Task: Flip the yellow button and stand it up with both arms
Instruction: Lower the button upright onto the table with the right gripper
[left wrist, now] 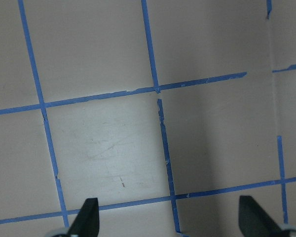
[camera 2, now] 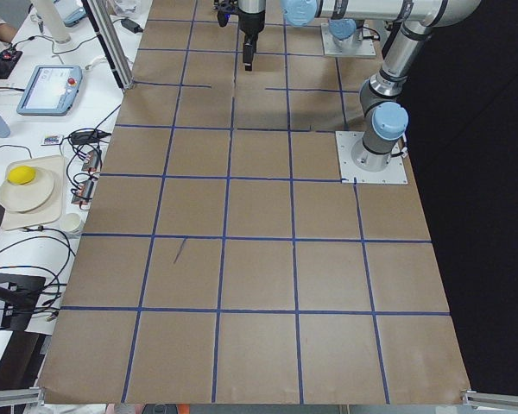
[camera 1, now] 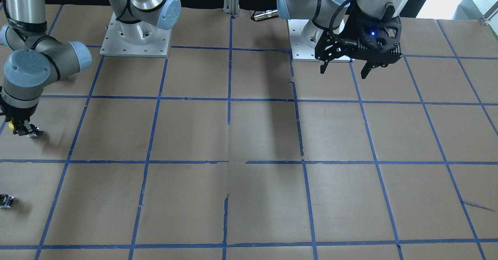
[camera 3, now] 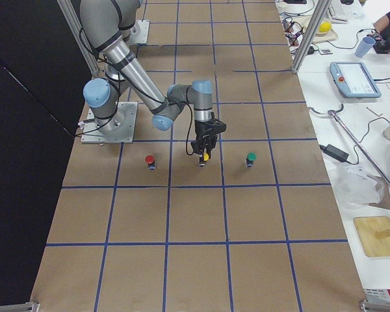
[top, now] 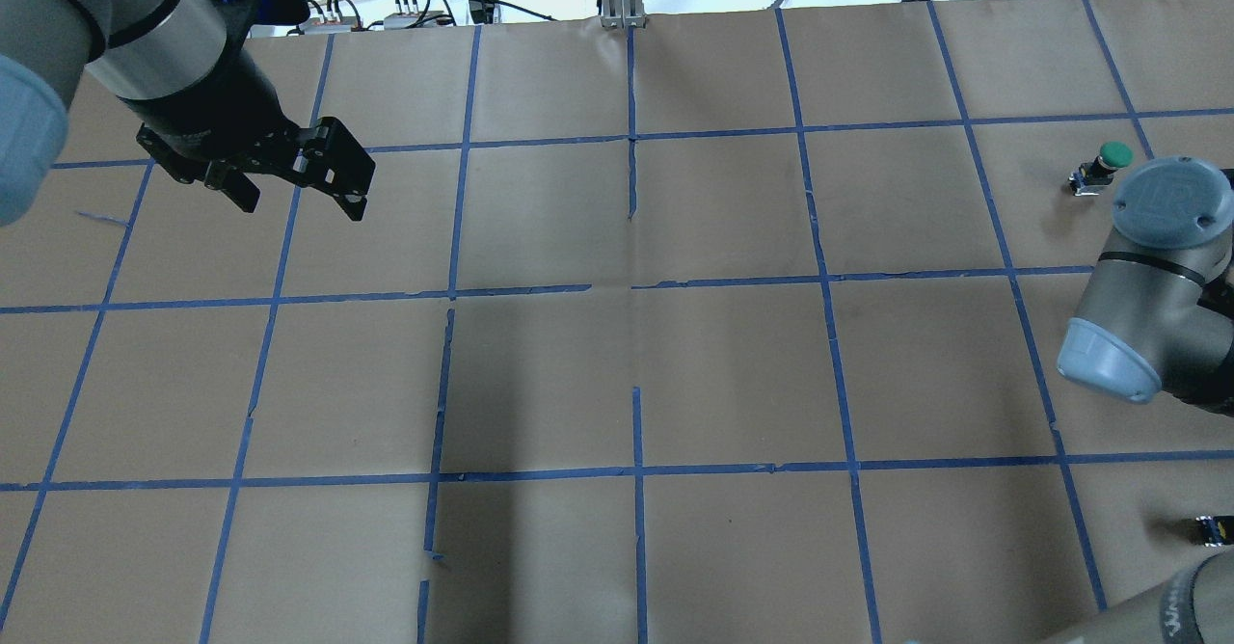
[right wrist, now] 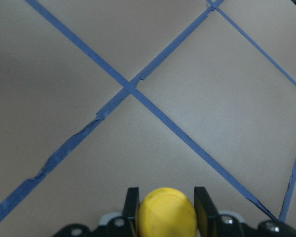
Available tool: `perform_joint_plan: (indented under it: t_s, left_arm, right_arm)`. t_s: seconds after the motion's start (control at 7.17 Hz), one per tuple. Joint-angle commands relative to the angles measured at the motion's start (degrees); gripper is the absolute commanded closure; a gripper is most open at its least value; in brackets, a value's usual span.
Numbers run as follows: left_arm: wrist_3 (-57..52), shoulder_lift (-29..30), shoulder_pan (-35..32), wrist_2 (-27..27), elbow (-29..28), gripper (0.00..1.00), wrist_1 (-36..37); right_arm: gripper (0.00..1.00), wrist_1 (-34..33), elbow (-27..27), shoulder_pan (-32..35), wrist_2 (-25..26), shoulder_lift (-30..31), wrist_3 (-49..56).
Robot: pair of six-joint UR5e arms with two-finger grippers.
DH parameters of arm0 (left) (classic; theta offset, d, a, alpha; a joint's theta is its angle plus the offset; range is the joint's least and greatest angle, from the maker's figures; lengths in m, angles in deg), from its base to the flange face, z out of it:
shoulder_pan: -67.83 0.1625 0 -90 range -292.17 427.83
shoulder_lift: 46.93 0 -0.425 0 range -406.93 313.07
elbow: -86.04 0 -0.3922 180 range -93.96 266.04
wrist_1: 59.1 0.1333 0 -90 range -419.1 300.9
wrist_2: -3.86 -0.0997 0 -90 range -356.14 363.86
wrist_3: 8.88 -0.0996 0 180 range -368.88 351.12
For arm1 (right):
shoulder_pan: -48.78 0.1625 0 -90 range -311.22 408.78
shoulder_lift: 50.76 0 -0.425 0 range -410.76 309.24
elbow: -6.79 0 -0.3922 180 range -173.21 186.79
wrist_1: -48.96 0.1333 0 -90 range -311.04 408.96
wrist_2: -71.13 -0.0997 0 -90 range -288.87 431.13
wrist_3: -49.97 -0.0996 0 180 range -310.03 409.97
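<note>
- The yellow button [right wrist: 167, 218] is pinched by the right tool [right wrist: 166, 201]; its domed cap sits between the two black fingers [right wrist: 132, 206], which press on it from either side.
- In the exterior right view, the button is seen low at the tip of the right tool, near the right arm's base plate and close to the tabletop [camera 1: 264, 135]. Whether its body touches the surface cannot be told.
- In that same view, the button lies between a red button [camera 3: 149, 160] and a green button [camera 3: 251, 158]. All three are lined up in one row of the blue tape grid, each well apart from the next.
- The right arm [camera 3: 133, 71] is bent down over this spot, so the right tool is hidden under its wrist joints in the overhead view.
- The left tool [camera 1: 344, 72] is spread wide with nothing between its fingertips; only bare brown paper and tape lines are seen from its wrist camera.
- The left tool hangs above the tabletop just in front of the left arm's base plate, well apart from the yellow button and at the opposite side of the tabletop.
</note>
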Motion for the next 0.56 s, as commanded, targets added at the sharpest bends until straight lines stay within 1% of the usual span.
perform_joint_plan:
  t_s: [0.0, 0.14, 0.28, 0.42]
  left_arm:
    - [-0.04, 0.52, 0.56, -0.04, -1.92, 0.00, -0.20]
    - [0.04, 2.18, 0.74, 0.22, -4.20, 0.00, -0.29]
    - [0.04, 2.63, 0.48, -0.21, -4.40, 0.00, -0.63]
    - [0.22, 2.72, 0.48, -0.04, -4.40, 0.00, -0.29]
  right_arm:
    - [0.54, -0.51, -0.59, 0.00, 0.05, -0.17, 0.13]
    - [0.20, -0.51, -0.59, 0.00, -0.03, 0.18, 0.48]
    - [0.01, -0.51, -0.59, 0.00, -0.03, 0.18, 1.53]
    - [0.00, -0.51, -0.50, 0.00, 0.14, 0.27, 4.41]
